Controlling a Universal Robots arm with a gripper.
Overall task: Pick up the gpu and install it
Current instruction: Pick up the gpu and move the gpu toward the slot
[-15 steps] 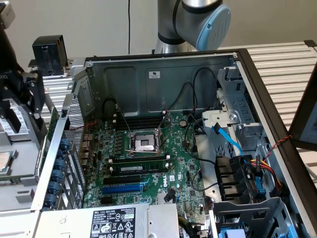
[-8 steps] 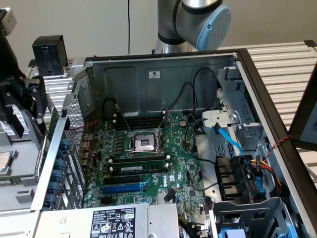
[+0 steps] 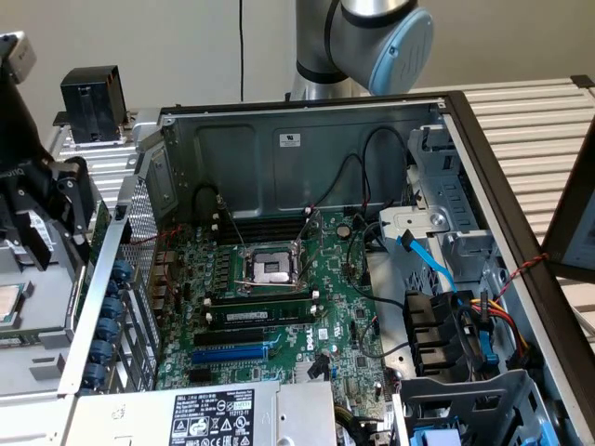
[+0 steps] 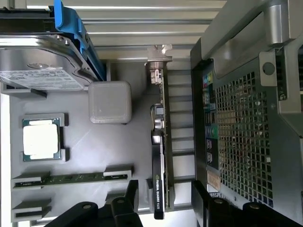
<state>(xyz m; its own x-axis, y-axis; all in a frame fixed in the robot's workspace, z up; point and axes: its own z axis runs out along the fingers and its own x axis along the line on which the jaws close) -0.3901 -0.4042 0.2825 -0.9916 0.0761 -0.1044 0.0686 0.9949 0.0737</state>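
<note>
Outside the computer case (image 3: pixel 307 130), at the exterior view's left, a grey tray (image 4: pixel 137 156) holds the spare parts; the gpu (image 4: pixel 158 165) stands on its edge in a slot at the side of this tray nearest the case's perforated wall (image 4: pixel 246 142); its long axis runs parallel to that wall; the metal bracket (image 4: pixel 158 54) is at the end far from the claw, and the black shroud with its white lettering reaches the near end, between the fingers.

The claw (image 4: pixel 164 185) hangs over that near end with its jaws spread wide; one black finger (image 4: pixel 130 196) stands on each side of the card, a gap showing on both sides, so it straddles the gpu without gripping or touching it.

Farther from the case in the same tray lie a memory stick (image 4: pixel 71 178), a processor chip (image 4: pixel 41 138), a small grey block (image 4: pixel 110 101) and a hard drive (image 4: pixel 38 61) against a blue carrier; inside the case the green motherboard (image 3: pixel 279 297) lies flat, and the arm (image 3: pixel 372 37) rises behind the case's far wall.
</note>
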